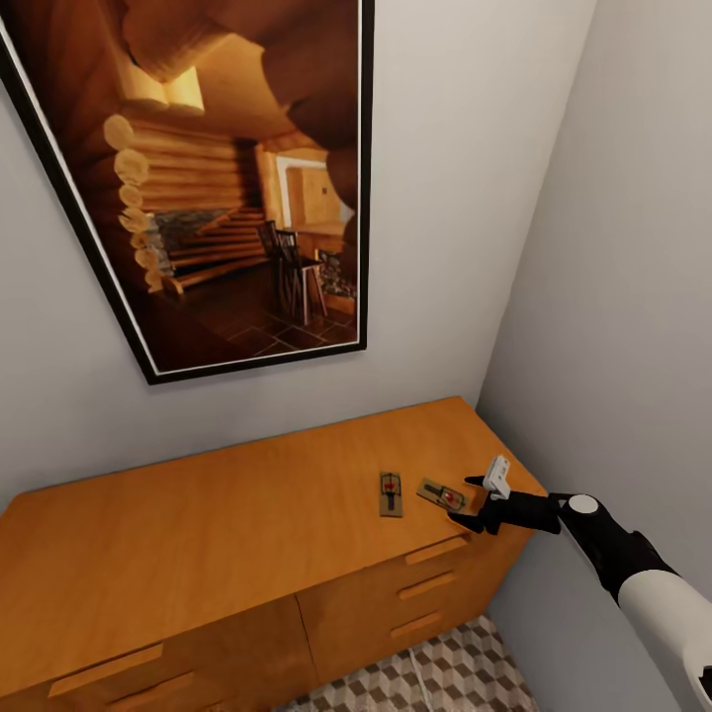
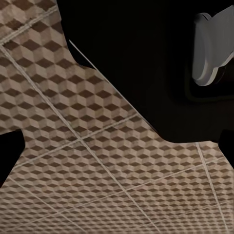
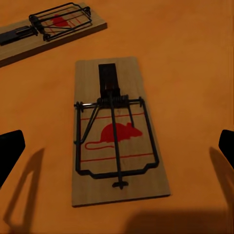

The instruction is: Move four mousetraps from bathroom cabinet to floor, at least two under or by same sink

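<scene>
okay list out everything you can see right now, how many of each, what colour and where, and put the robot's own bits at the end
mousetraps: two, brown wood with dark wire and a red mouse print, lying flat on the cabinet top near its right end, the nearer one in front of the right tool, the other to its left
cabinet: one, orange-brown wood with bar handles, against the wall
framed picture: one, log cabin interior in a black frame, on the wall above the cabinet
bathroom floor: brown, beige and cream cube-pattern tiles, below the cabinet front
walls: pale grey, meeting in a corner at right
right arm: one, black and white
right tool: one, black, open, at the nearer mousetrap
</scene>
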